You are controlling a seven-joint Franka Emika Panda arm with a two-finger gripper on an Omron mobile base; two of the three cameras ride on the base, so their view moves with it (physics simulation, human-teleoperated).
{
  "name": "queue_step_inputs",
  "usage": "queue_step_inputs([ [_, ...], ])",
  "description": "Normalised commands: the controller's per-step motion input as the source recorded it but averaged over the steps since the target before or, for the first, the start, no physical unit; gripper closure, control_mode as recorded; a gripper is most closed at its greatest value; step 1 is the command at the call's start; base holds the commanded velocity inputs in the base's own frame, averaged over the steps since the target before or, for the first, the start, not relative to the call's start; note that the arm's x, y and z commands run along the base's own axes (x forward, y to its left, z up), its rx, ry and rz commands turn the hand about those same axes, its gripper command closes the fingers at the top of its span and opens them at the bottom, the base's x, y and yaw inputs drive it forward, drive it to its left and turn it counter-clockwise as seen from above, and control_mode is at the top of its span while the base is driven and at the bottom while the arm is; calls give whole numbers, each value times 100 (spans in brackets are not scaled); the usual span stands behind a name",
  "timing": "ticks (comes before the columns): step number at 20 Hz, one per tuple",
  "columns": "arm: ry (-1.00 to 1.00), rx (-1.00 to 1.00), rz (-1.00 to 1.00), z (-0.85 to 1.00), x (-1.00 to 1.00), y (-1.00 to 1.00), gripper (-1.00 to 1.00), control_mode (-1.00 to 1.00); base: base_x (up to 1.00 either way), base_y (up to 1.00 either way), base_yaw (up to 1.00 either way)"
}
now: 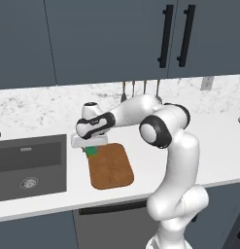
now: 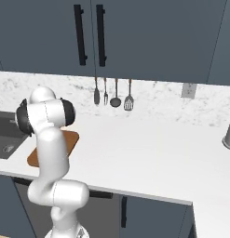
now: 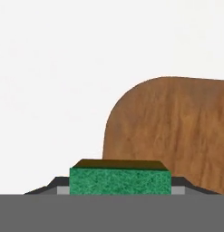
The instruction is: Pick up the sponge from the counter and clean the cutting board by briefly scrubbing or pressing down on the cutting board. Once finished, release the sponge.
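My gripper (image 1: 90, 147) is shut on the sponge (image 1: 91, 151), a small green block that hangs just over the far left corner of the cutting board (image 1: 111, 168). The hand view has the sponge (image 3: 120, 180) between the dark fingertips (image 3: 53, 185) at the bottom, its green face toward the camera. Beyond it the brown wooden cutting board (image 3: 177, 131) lies on the white counter (image 3: 54, 90). In the right base view the arm covers most of the cutting board (image 2: 71, 138). Whether the sponge touches the board I cannot tell.
A dark recessed sink (image 1: 29, 165) lies just left of the board. Several utensils (image 2: 112, 95) hang on the backsplash. A metal vessel (image 2: 228, 132) stands at the far right of the counter (image 2: 144, 148). Dark cabinets (image 1: 116, 34) hang overhead.
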Motion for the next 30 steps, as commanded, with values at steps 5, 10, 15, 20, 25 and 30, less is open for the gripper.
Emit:
queue_step_inputs([
  [5, 0, -2, 0, -38, 9, -14, 100, -100, 0, 0, 0],
  [10, 0, 0, 0, -21, 0, -33, 100, -100, 0, 0, 0],
  [15, 0, 2, 0, -16, 0, -59, 100, -100, 0, 0, 0],
  [20, 0, 2, 0, -2, 0, -77, 100, -100, 0, 0, 0],
  [25, 0, 4, 0, -7, 0, -83, 100, -100, 0, 0, 0],
  [30, 0, 1, 0, -21, -9, -72, 100, -100, 0, 0, 0],
])
